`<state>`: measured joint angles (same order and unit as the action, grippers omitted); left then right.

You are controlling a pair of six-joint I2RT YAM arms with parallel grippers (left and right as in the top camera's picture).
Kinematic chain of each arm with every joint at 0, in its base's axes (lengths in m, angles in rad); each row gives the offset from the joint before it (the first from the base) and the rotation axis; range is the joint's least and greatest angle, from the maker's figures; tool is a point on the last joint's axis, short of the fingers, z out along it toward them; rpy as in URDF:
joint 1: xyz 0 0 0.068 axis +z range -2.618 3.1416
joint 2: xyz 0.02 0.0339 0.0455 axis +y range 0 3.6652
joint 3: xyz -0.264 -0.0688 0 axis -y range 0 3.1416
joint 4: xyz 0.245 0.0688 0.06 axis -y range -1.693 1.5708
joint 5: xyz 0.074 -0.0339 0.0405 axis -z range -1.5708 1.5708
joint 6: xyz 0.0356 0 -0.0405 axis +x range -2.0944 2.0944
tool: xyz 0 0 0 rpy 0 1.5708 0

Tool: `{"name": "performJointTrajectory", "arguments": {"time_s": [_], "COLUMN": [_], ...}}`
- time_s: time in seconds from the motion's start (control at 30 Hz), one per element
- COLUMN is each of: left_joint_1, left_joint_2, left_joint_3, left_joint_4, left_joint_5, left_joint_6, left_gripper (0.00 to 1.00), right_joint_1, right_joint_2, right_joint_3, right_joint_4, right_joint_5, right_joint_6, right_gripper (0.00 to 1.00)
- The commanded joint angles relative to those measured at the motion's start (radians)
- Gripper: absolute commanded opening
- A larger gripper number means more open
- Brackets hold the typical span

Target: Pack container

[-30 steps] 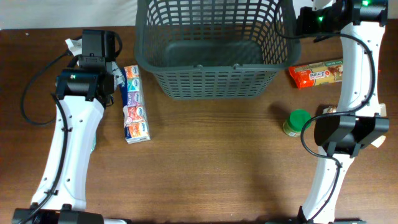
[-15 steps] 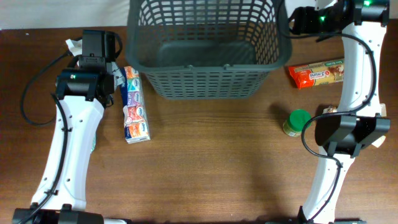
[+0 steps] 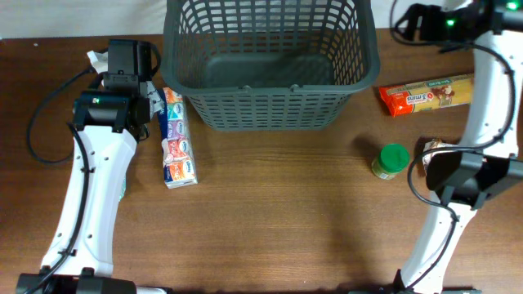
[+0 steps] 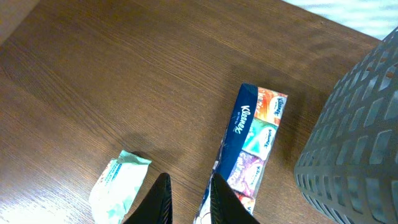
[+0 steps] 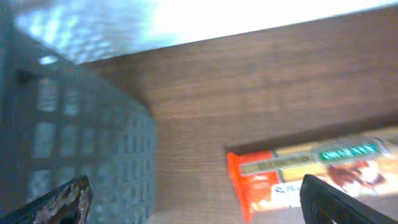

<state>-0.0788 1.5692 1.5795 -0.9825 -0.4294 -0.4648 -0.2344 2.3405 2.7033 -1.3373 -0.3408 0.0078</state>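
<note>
The container [image 3: 270, 61] is a dark grey lattice basket standing at the back middle of the table, with nothing showing inside it. Its wall shows in the left wrist view, container [image 4: 357, 137], and in the right wrist view, container [image 5: 74, 124]. My left gripper [image 4: 189, 202] hangs over bare wood with its jaws only a little apart and nothing between them. A Kleenex tissue pack [image 4: 249, 146] lies just to its right. My right gripper [image 5: 199, 202] is wide open and empty, just off the basket's right rim near the back right corner, right gripper [image 3: 406, 23].
A pale green wipes pack [image 4: 118, 186] lies left of the left fingers. An orange pasta pack [image 3: 425, 94] and a green-lidded jar [image 3: 391, 161] sit right of the basket. The tissue pack [image 3: 176, 135] lies along the basket's left side.
The basket has slid left. My right gripper has opened wide, let go of the basket's rim and drawn off to the right. The left jaws have parted slightly.
</note>
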Motion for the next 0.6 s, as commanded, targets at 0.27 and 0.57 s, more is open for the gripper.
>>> {"name": "performJointTrajectory", "arguments": {"time_s": [0.27,0.57], "left_joint_1": [0.067,0.196], "left_joint_2": [0.009,-0.006], "left_joint_3": [0.013,0.013], "left_joint_4": [0.005,-0.005], "left_joint_5": [-0.041,0.015], "left_joint_6": [0.051,0.051], "left_gripper": [1.0,1.0], "right_joint_1": [-0.14,-0.15], "right_joint_2": [-0.101,-0.19], "right_joint_3": [0.04,0.04], "right_joint_4": [-0.139,-0.284], "right_joint_5": [0.086,0.117], "right_joint_6": [0.061,0.059], "right_gripper": [0.99,0.99]}}
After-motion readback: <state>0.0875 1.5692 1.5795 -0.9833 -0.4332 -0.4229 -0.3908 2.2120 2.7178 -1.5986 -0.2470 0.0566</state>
